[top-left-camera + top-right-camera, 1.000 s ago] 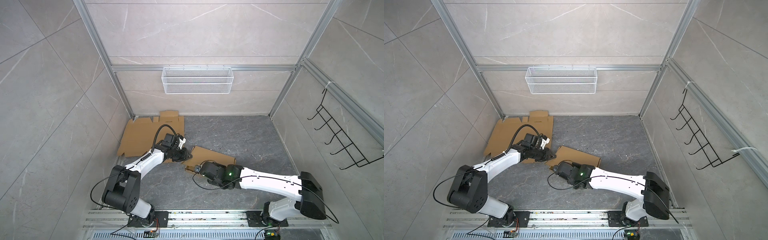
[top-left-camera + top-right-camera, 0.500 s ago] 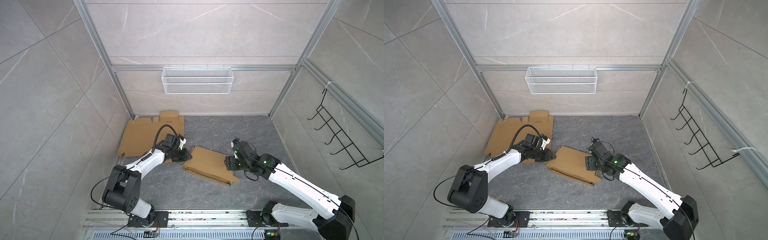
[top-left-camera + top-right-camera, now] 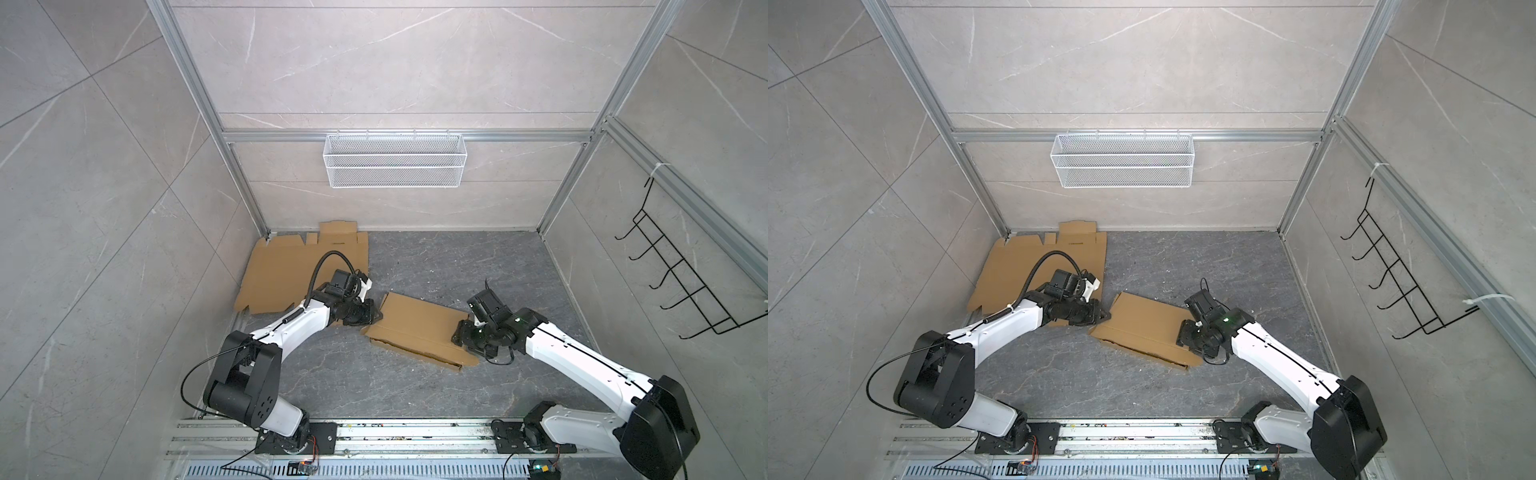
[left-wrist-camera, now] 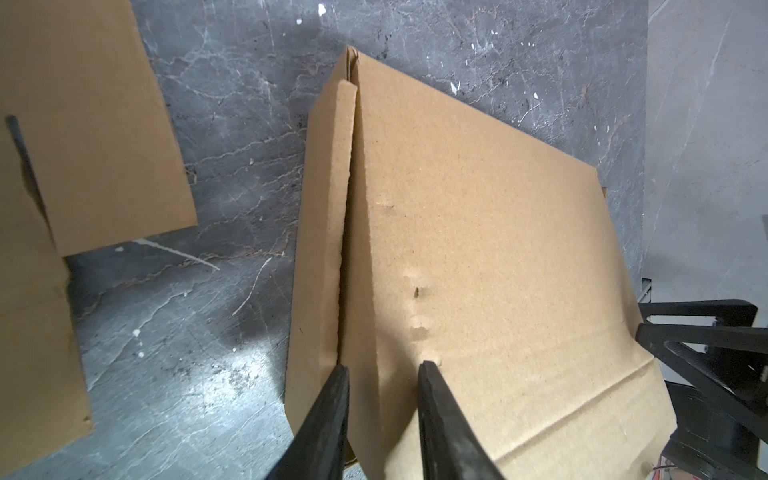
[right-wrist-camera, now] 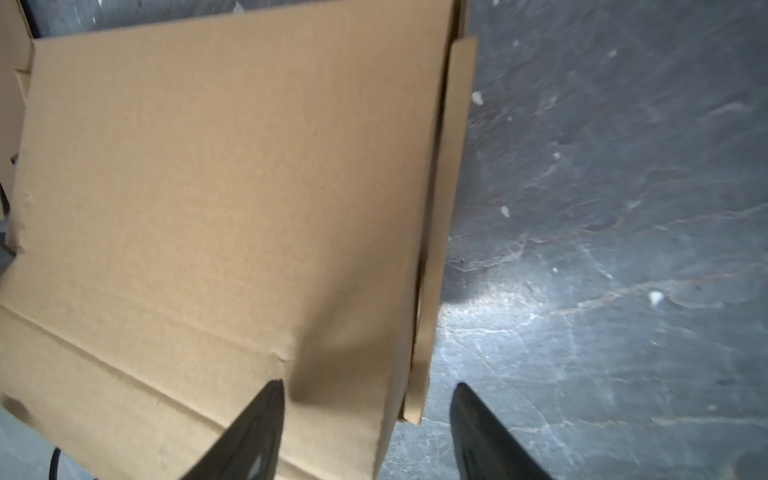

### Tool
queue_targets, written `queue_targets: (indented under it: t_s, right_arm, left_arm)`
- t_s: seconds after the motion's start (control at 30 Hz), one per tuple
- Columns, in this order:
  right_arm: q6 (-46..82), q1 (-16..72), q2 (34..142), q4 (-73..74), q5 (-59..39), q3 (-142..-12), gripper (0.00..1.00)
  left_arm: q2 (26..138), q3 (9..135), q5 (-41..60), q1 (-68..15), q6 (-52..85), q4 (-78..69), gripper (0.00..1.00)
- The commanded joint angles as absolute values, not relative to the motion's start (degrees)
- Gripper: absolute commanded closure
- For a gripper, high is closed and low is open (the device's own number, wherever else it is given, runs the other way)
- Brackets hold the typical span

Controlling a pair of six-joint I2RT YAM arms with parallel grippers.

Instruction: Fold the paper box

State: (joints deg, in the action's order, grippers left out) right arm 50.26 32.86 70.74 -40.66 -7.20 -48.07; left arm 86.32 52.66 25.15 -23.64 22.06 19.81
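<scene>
Paper box (image 3: 417,328): brown corrugated cardboard carton, side walls up and lid folded over the top, lying askew in the middle of the dark grey marbled tabletop (image 3: 457,266), between the 2 arms in both top views. Mostly raised into shape, front flap still out: 1 broad panel facing up, a narrow flap (image 4: 322,228) doubled along its edge, creases showing in both wrist views.

Step in hand, by the look of it: getting a hold on both ends before closing the lid and its front flap. At the left end of the paper box, left gripper (image 4: 384,368), jaws narrow, a strip of cardboard between the black fingers; apparently pinching that edge, though pad contact hidden. At the opposite end, right gripper (image 5: 368,390), jaws wide, 1 finger (image 5: 257,415) over the top panel, the other over bare tabletop just beside the narrow flap; nothing clamped.

Next move, probably: closing the right jaws on that near edge, then working the lid and its front flap to close the box. Calls for a square bite on 1 layer rather than on the doubled stack, and a steady left hold, thin board being likely to slide or buckle.

Around: flat sheet of brown die-cut cardboard (image 3: 291,274) in the back left corner, partly under the left arm, near enough to be nudged by it. Further off, white wire mesh basket (image 3: 395,160) on the back wall and black wire hook rack (image 3: 685,286) on the right wall, both well apart from the work.
</scene>
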Motion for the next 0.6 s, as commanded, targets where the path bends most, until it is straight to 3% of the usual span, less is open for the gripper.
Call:
queue_targets:
  t_s: [0.0,0.2,0.57]
  right_arm:
    - [51.53,32.6,71.8,-38.43,-9.4,-46.85,0.41]
    - [50.68,32.58,72.31,-38.41,-8.27,-45.47,0.53]
    - [47.3,32.51,77.62,-38.17,-4.82,-43.8,0.56]
  left_arm:
    - [84.48,51.94,23.8,-24.08,21.01,21.33,0.69]
    - [83.24,50.42,22.18,-24.51,20.92,21.78,0.69]
    - [85.74,48.95,14.09,-28.02,21.07,23.4,0.7]
